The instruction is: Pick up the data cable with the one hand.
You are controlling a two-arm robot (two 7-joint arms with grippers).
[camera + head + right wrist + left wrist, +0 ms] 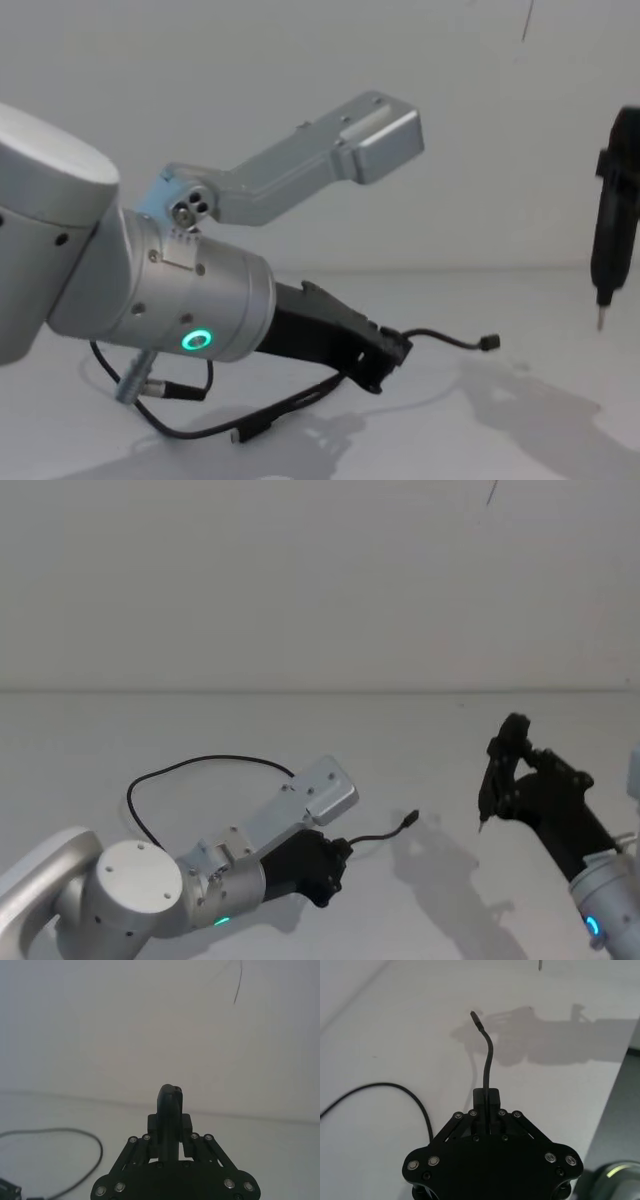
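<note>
You have a slim black pen-like tool (612, 250) at the right, metal tip down, clear of the white table (300, 730); behind it a white wall (300, 580) with 1 thin dark line (492, 492) up high

A pale, bare worktop (430, 770) is stretching back to a plain wall (300, 580), the two meeting in a straight seam. The data cable (200, 762) is lying on it in a wide open loop on the robot's left side, one slim plug (240, 436) resting flat on the near side. The cable's other end is hanging clear of the surface, pinched in the left gripper (343, 852). A soft grey shadow (440, 855) is falling across the worktop.
</note>
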